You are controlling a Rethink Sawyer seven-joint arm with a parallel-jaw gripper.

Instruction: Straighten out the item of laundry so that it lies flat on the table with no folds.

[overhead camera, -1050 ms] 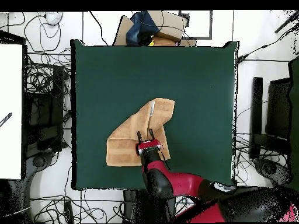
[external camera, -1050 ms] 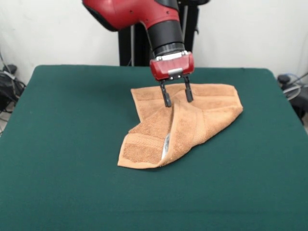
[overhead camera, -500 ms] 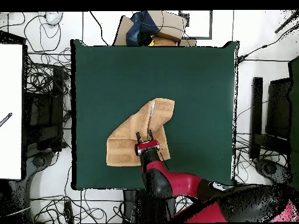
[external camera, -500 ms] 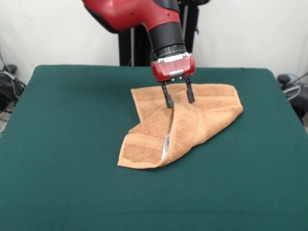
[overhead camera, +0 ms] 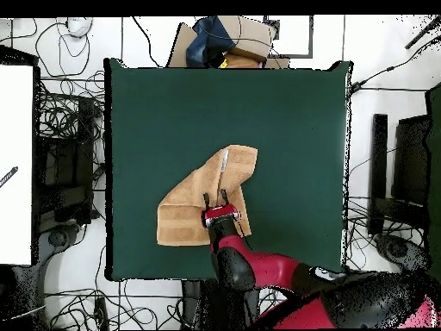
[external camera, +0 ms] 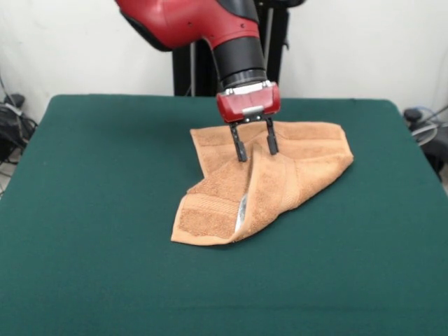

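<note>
Still-folded towel (external camera: 269, 176) under parted gripper (external camera: 254, 146)

The towel (external camera: 280, 175) is being shown in light orange-tan terry, with woven border bands of the same colour and a white label (external camera: 242, 208) peeking from its fold. The worktop (external camera: 105, 210) is being seen in plain dark green. The pincer (external camera: 253, 146) is being shown with black fingers under a red body.
</note>
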